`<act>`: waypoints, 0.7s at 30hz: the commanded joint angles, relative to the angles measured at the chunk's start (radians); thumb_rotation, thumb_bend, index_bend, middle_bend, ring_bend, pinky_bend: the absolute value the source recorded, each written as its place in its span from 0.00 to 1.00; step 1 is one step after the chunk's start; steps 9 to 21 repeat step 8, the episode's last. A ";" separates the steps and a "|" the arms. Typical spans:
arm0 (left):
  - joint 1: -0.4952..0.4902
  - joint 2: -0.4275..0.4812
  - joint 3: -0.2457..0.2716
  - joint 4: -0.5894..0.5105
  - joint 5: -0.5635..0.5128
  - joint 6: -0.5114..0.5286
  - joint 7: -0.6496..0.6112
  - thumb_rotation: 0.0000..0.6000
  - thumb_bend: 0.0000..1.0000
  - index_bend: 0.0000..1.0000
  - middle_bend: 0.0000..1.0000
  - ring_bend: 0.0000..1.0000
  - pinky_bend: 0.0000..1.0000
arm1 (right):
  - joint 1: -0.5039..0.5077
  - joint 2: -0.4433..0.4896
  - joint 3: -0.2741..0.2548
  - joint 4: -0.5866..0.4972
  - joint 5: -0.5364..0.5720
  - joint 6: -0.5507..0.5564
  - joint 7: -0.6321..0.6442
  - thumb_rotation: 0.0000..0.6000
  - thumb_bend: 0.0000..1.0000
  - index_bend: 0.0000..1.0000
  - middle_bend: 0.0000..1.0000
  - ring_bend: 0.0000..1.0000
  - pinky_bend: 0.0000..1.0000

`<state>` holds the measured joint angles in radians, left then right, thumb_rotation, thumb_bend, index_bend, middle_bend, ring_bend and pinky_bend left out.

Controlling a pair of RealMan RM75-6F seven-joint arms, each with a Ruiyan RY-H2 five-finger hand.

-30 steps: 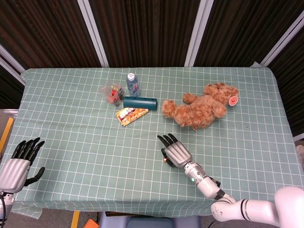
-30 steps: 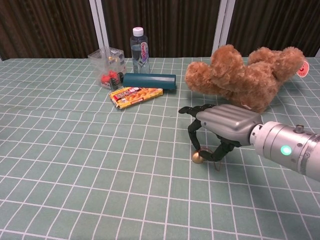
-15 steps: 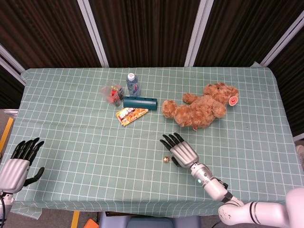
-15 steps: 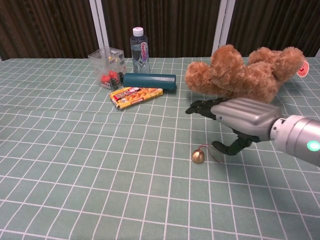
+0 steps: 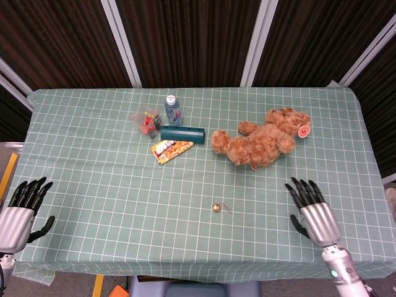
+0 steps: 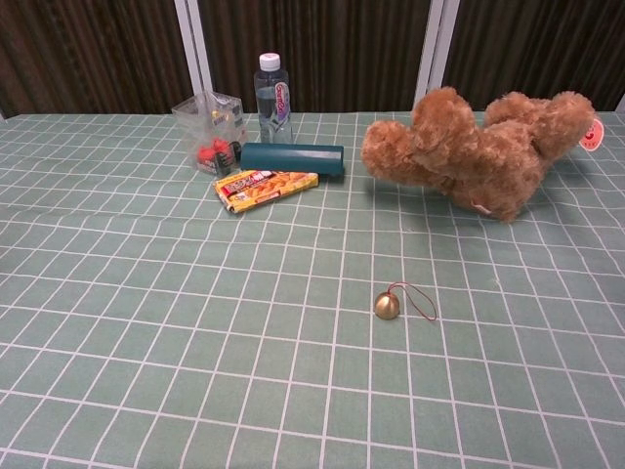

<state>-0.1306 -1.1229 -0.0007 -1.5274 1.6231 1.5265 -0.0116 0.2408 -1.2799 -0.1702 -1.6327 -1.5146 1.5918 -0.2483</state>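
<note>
Small bell (image 6: 387,307) lying free on the checked tablecloth (image 5: 93,179), both hands apart from it.

We see our right hand (image 5: 314,212) spread wide and holding nothing, well right of the bell near the front edge; our left hand (image 5: 20,207) likewise splayed and unladen at the left edge. A teddy bear (image 6: 479,149), bottle (image 6: 273,85), dark case (image 6: 292,158) and snack packet (image 6: 266,189) lie farther back.
</note>
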 commanded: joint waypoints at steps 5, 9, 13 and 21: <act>-0.002 -0.035 0.004 0.022 0.031 0.012 0.039 1.00 0.38 0.00 0.00 0.00 0.01 | -0.118 0.072 0.010 0.057 -0.042 0.128 0.104 1.00 0.47 0.00 0.00 0.00 0.00; -0.002 -0.037 0.008 0.027 0.035 0.009 0.045 1.00 0.38 0.00 0.00 0.00 0.01 | -0.123 0.067 0.019 0.055 -0.050 0.106 0.089 1.00 0.47 0.00 0.00 0.00 0.00; -0.002 -0.037 0.008 0.027 0.035 0.009 0.045 1.00 0.38 0.00 0.00 0.00 0.01 | -0.123 0.067 0.019 0.055 -0.050 0.106 0.089 1.00 0.47 0.00 0.00 0.00 0.00; -0.002 -0.037 0.008 0.027 0.035 0.009 0.045 1.00 0.38 0.00 0.00 0.00 0.01 | -0.123 0.067 0.019 0.055 -0.050 0.106 0.089 1.00 0.47 0.00 0.00 0.00 0.00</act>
